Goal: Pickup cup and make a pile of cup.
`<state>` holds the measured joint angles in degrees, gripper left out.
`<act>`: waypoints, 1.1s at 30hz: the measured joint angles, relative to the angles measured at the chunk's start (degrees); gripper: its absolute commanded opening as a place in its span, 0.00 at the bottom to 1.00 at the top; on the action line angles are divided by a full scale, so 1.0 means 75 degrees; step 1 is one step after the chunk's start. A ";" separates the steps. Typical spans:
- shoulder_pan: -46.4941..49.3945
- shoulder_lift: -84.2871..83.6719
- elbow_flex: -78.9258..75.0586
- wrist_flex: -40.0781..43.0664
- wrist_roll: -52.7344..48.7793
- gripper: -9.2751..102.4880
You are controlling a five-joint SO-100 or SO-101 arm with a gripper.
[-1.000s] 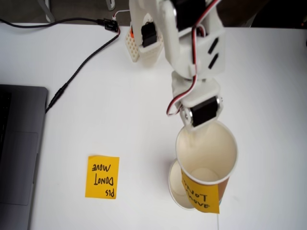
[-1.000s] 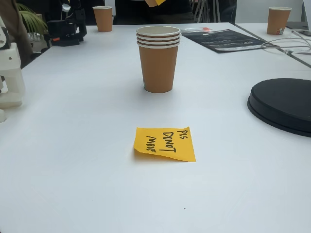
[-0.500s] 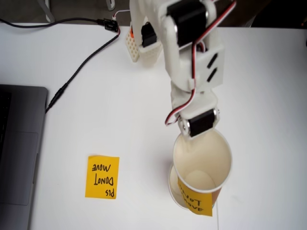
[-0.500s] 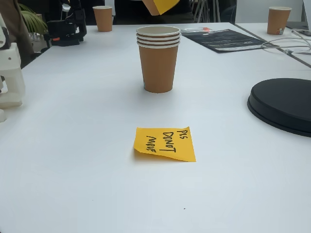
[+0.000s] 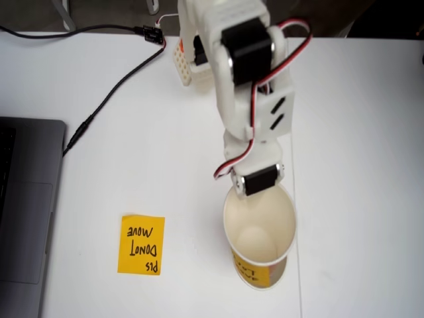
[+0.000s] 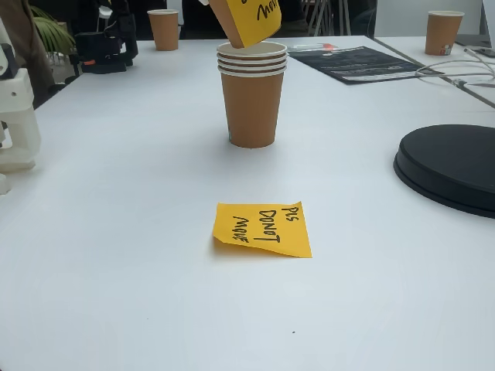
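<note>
Brown cup (image 6: 246, 19) w/ yellow patch; brown pile of cup (image 6: 252, 97); orange-yellow note (image 6: 263, 228).

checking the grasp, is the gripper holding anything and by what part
Yes, the gripper holds a paper cup by its rim at the side nearest the arm, above the stack of cups.

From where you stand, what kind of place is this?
Probably an office or lab workspace: a laptop and cable on a white table, more paper cups on tables behind, and a handwritten sticky note.
</note>
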<state>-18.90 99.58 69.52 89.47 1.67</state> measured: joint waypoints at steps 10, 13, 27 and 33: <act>-0.0480 0.0187 0.0000 0.0000 -0.0070 0.02; -0.0410 0.0187 0.0000 0.0000 -0.0070 0.02; -0.0469 0.0187 0.0000 0.0363 -0.0070 0.02; -0.0469 0.0129 0.0000 0.0527 -0.0070 0.02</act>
<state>-22.41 100.55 69.52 93.43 1.14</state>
